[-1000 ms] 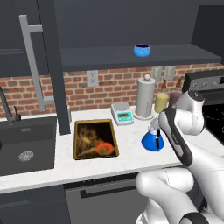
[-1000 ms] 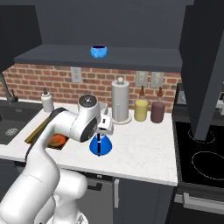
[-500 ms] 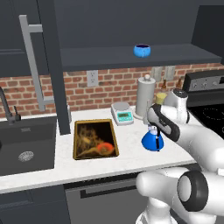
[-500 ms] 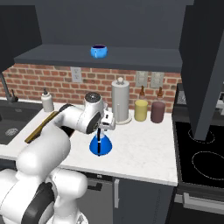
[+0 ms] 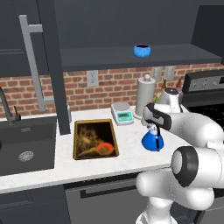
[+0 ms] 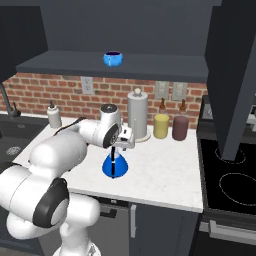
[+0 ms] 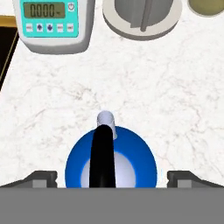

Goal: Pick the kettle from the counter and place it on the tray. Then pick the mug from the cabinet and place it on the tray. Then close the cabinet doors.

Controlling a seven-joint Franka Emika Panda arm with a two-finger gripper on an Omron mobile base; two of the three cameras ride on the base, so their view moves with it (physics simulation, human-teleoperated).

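Hovering wide open over the kettle (image 7: 110, 162), the gripper (image 7: 112, 177) straddles its black handle (image 7: 103, 153). Best bet: drop straight, close across that arch. Kettle sits on the counter (image 7: 175, 100), tray (image 5: 95, 139) at nine o'clock.

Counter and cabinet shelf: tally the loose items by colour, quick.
Blue: 2, kettle, mug
White or pale: 3, scale, paper towel roll, soap bottle
Yellow: 1, canister
Maroon: 1, canister
Dark: 1, tray
Total: 8
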